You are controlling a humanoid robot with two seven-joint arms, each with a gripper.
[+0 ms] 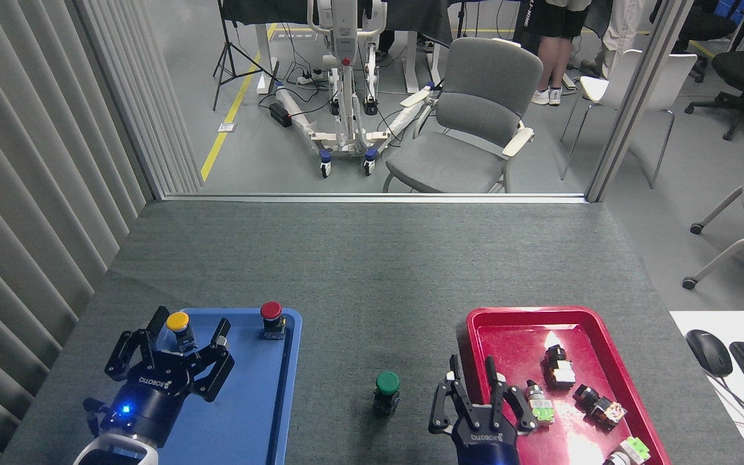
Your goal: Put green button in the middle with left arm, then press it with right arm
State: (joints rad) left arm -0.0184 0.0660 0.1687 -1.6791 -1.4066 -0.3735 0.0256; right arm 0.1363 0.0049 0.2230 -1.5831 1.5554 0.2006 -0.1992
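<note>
Standing lower centre on bare felt, the green button (387, 383) is free; my right gripper (483, 395), spread and empty, risks toppling it if a press lands off-centre.

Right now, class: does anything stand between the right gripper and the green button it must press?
Nothing visible does. The green button stands alone on bare grey felt, and the right gripper, fingers spread, hangs beside it over the red tray's edge.

button (387, 390) on table (359, 271) | between two trays (268, 413) (507, 329) | right gripper (475, 403) beside it
</note>
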